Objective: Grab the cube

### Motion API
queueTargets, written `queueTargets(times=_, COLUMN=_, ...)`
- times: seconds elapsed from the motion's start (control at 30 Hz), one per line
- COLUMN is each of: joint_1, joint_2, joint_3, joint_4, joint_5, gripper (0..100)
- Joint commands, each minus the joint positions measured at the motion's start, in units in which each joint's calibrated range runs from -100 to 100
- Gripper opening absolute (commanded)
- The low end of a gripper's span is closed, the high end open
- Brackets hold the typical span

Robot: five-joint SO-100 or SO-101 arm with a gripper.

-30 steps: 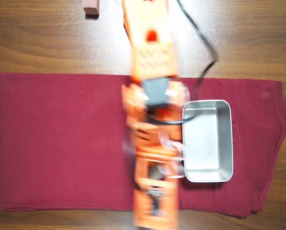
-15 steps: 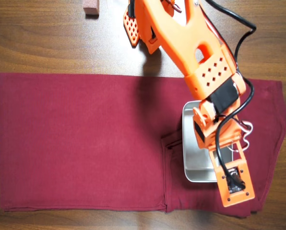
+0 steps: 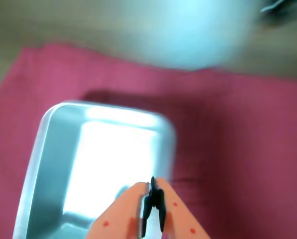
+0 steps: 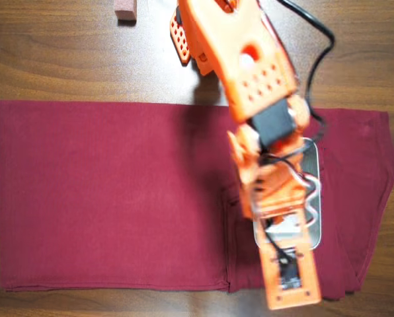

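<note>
My orange gripper point(image 3: 152, 186) enters the wrist view from the bottom. Its two fingers lie close together with only a thin dark slit between them, and nothing shows between them. The tips hang over the near right part of a shiny metal tray point(image 3: 44, 149), whose floor is washed out by glare. No pale beige-grey cube shows in either view; it is hidden or out of view. In the overhead view the arm reaches down over the tray point(image 4: 314, 228) and covers most of it, with the gripper point(image 4: 291, 298) at its lower end.
A dark red cloth point(image 4: 111, 198) covers most of the wooden table point(image 4: 51, 59) and lies under the tray. A reddish-brown block point(image 4: 125, 10) stands on bare wood at the top edge. Black cables point(image 4: 316, 33) trail from the arm. The wrist view is blurred.
</note>
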Motion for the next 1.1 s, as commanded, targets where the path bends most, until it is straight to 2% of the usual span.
queueTargets(times=0.0, joint_1=11.92, joint_2=-21.38, joint_3=19.29, joint_4=-8.61, joint_5=6.64, gripper=1)
queueTargets(times=0.07, joint_1=19.5, joint_2=-35.06, joint_3=33.41, joint_4=-12.58, joint_5=9.96, gripper=1)
queueTargets(times=0.13, joint_1=24.69, joint_2=-47.66, joint_3=45.51, joint_4=-11.84, joint_5=11.14, gripper=1)
queueTargets(times=0.23, joint_1=28.72, joint_2=-64.35, joint_3=60.99, joint_4=-6.49, joint_5=11.82, gripper=1)
queueTargets(times=0.33, joint_1=30.16, joint_2=-73.23, joint_3=69.0, joint_4=-2.16, joint_5=11.62, gripper=1)
queueTargets(times=0.43, joint_1=30.64, joint_2=-73.23, joint_3=71.55, joint_4=-1.61, joint_5=9.96, gripper=1)
queueTargets(times=0.53, joint_1=29.01, joint_2=-73.32, joint_3=71.55, joint_4=12.23, joint_5=5.71, gripper=0)
queueTargets(times=0.67, joint_1=28.72, joint_2=-73.32, joint_3=71.64, joint_4=27.26, joint_5=4.64, gripper=0)
queueTargets(times=1.07, joint_1=28.53, joint_2=-73.32, joint_3=71.64, joint_4=28.64, joint_5=4.44, gripper=1)
